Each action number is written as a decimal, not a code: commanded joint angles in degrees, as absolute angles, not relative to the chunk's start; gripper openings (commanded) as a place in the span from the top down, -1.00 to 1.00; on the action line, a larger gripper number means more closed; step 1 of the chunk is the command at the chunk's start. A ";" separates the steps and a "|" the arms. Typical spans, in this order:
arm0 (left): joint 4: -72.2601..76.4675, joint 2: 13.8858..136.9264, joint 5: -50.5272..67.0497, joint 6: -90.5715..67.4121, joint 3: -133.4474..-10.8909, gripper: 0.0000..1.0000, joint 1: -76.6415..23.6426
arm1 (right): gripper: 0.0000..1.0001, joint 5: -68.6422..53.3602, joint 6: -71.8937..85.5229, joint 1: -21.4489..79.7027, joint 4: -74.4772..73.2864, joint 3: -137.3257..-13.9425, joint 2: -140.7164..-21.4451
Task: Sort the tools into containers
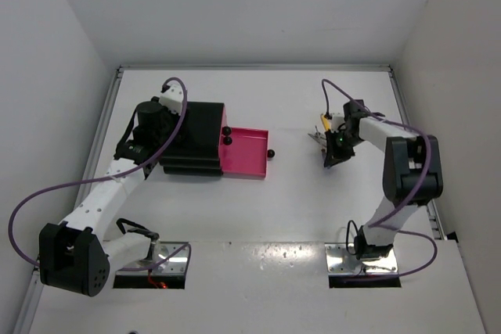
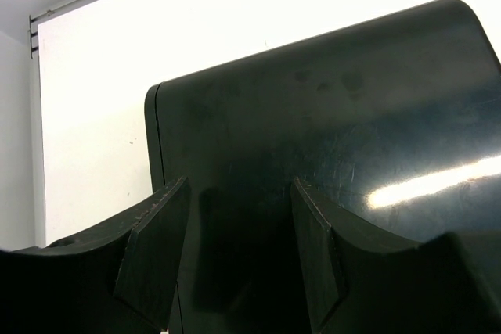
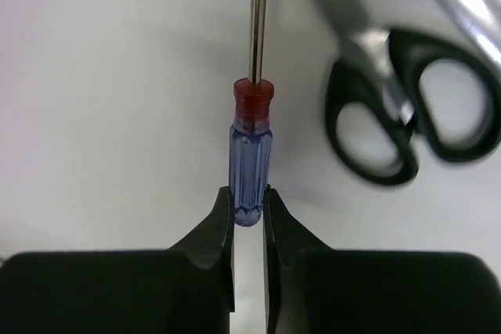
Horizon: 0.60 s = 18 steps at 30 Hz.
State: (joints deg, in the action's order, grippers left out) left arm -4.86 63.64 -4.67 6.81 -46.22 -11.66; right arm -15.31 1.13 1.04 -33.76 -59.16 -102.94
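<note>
In the right wrist view a blue-handled screwdriver (image 3: 250, 158) with a red collar and a silver shaft is held off the white table. My right gripper (image 3: 249, 201) is shut on the butt end of its handle. Black-handled silver scissors (image 3: 407, 115) lie just right of it, blurred. From above, my right gripper (image 1: 333, 154) points down at the small cluster of tools, where a yellow-handled tool (image 1: 322, 123) shows. The black drawer unit (image 1: 196, 134) stands left of centre with one pink drawer (image 1: 244, 154) pulled out. My left gripper (image 2: 239, 217) hovers open over the unit's glossy black top (image 2: 329, 138).
Two round black knobs (image 1: 227, 135) sit on the unit's front, and a third knob (image 1: 271, 153) is on the open drawer. White walls and a raised rim (image 1: 254, 67) border the table. The right arm's purple cable (image 1: 344, 91) loops above the tools.
</note>
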 commanded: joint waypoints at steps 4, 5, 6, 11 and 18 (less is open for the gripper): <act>-11.95 64.60 -5.62 6.15 -43.77 -0.21 -11.60 | 1.00 -25.03 -10.00 3.25 -41.99 -60.80 -87.81; -11.95 64.60 -5.10 6.15 -43.77 -0.21 -11.60 | 1.00 -27.05 -12.37 4.30 -43.84 -62.13 -87.80; -11.95 64.60 -5.10 6.15 -44.29 -0.24 -11.60 | 1.00 -28.72 -14.13 5.70 -49.08 -63.62 -87.80; -11.95 65.13 -5.10 5.63 -44.82 -0.44 -11.60 | 1.00 -34.80 -20.30 11.24 -63.62 -75.40 -95.25; -11.95 65.13 -5.10 5.01 -46.49 -0.85 -11.07 | 1.00 -33.05 -17.06 20.56 -65.92 -84.88 -102.47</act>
State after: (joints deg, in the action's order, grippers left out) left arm -4.56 63.64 -5.37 5.02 -46.41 -11.49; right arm -31.73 -16.91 18.09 -62.48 -80.09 -100.71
